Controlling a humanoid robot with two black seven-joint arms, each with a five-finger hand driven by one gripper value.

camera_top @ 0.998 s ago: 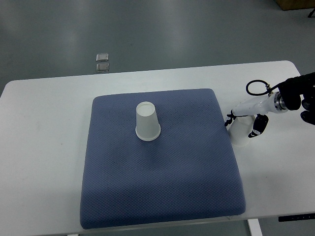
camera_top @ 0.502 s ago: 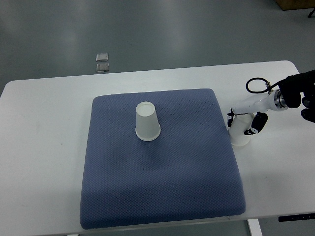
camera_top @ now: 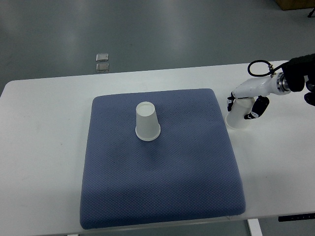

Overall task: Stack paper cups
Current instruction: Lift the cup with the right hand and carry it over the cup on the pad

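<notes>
A: Right hand?
B: Clamped on a cup. Dark fingers wrapped round its upper part, one more dark finger on the opposite side. Comes in from the right edge, white forearm, black cable loop near the wrist.

A: Where's that cup?
B: Upside down, wide rim at the bottom. Just off the right edge of the pad, over the white table. Can't tell whether touching the table or lifted clear.

A: Second cup?
B: Also upside down, standing on the pad, upper middle part. Well apart from the hand and the held cup. Untouched, nothing stacked on it.

A: Pad?
B: Blue, textured, flat on the table, covers most of the middle.

A: Left hand?
B: Not visible anywhere.
</notes>
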